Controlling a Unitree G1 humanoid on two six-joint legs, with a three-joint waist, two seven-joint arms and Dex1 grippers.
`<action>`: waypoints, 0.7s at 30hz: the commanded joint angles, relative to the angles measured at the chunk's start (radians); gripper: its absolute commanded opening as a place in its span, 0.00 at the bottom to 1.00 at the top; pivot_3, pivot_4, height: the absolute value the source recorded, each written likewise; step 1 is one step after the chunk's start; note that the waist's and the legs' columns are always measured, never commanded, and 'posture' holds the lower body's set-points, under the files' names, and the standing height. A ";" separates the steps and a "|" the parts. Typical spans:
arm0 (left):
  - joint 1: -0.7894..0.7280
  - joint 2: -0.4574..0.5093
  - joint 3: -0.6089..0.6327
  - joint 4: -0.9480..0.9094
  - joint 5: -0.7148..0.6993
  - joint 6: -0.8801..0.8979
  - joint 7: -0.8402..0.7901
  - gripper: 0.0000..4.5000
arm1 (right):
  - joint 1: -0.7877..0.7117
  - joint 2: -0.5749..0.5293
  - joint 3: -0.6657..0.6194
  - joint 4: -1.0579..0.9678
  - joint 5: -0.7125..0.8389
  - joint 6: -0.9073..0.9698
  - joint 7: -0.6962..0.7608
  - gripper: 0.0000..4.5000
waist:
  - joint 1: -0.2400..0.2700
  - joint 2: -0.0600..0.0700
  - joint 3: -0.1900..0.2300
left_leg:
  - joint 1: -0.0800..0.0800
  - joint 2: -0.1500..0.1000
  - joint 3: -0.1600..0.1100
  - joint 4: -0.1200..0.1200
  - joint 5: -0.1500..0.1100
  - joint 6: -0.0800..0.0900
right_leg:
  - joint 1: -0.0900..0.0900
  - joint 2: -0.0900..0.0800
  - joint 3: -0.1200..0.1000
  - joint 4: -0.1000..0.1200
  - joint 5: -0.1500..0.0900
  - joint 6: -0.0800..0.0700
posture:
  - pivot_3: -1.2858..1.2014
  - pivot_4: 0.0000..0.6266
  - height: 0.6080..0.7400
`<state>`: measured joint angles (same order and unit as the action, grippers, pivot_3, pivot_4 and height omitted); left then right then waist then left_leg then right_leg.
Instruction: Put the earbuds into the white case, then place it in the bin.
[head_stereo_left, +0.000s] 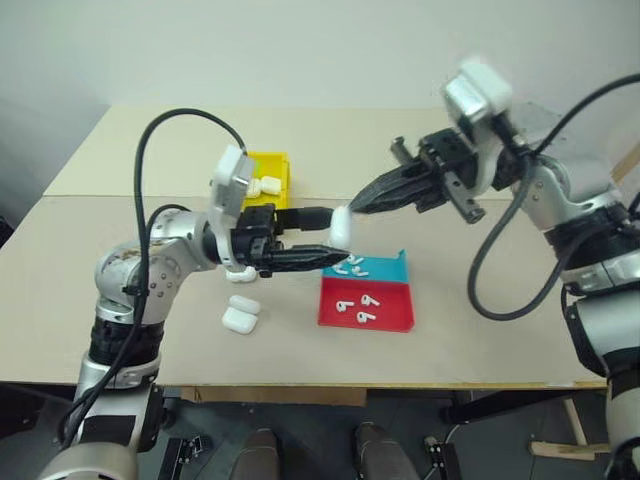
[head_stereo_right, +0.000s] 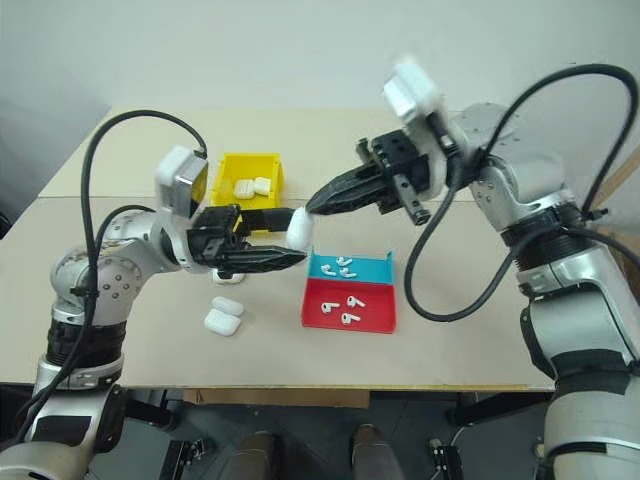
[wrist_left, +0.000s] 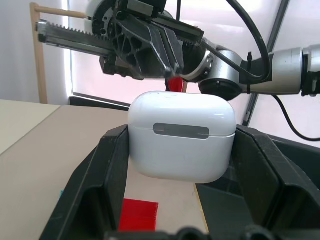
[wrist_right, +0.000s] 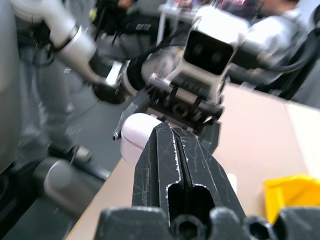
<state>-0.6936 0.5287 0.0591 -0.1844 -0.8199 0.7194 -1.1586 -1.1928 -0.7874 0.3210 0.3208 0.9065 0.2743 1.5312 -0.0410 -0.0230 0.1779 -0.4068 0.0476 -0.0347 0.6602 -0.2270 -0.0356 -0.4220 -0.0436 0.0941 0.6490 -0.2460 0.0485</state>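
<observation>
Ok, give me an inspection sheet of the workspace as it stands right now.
Surface: tan table, level, two boards joined.
Job's things: white case held in the air, lid closed; loose earbuds in the red-and-blue tray; yellow bin already holds cases.
Clutter: two spare cases on the table near the left arm.
Grippers: left gripper shut on the white case; right gripper shut, tip at the case's top.
Cables: black cables loop over both arms.
Surroundings: pale wall behind; wooden stand and people nearby.
</observation>
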 joint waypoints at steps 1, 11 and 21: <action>0.011 0.017 0.050 -0.026 -0.005 -0.035 0.029 0.62 | 0.086 -0.065 -0.174 -0.166 0.010 0.095 -0.111 0.00 | 0.003 0.000 0.000 | 0.000 0.000 0.000 0.000 0.000 0.000 | 0.000 0.000 0.000 0.000 0.000 0.000 | 0.52 0.24 1.00; -0.015 0.026 0.092 0.088 0.157 -0.166 0.217 0.62 | 0.637 -0.184 -0.527 -0.736 0.077 0.430 -0.679 0.00 | 0.011 0.000 0.000 | 0.002 0.000 0.001 0.000 0.000 0.000 | 0.001 0.000 0.002 0.000 0.000 0.000 | 0.52 0.24 1.00; -0.371 -0.192 -0.022 0.651 0.597 -0.309 0.794 0.62 | 0.680 -0.084 -0.580 -0.889 0.166 0.515 -0.953 0.00 | 0.032 -0.001 0.000 | -0.001 -0.003 0.001 0.001 0.000 0.000 | 0.002 -0.001 0.001 -0.004 0.002 0.003 | 0.52 0.24 1.00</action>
<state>-1.0148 0.3509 0.0462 0.4040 -0.2742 0.4480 -0.4370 -0.4951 -0.8751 -0.2249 -0.5422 1.0460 0.7819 0.6038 -0.0095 -0.0241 0.1775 -0.4088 0.0448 -0.0342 0.6612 -0.2268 -0.0351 -0.4202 -0.0451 0.0956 0.6443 -0.2439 0.0514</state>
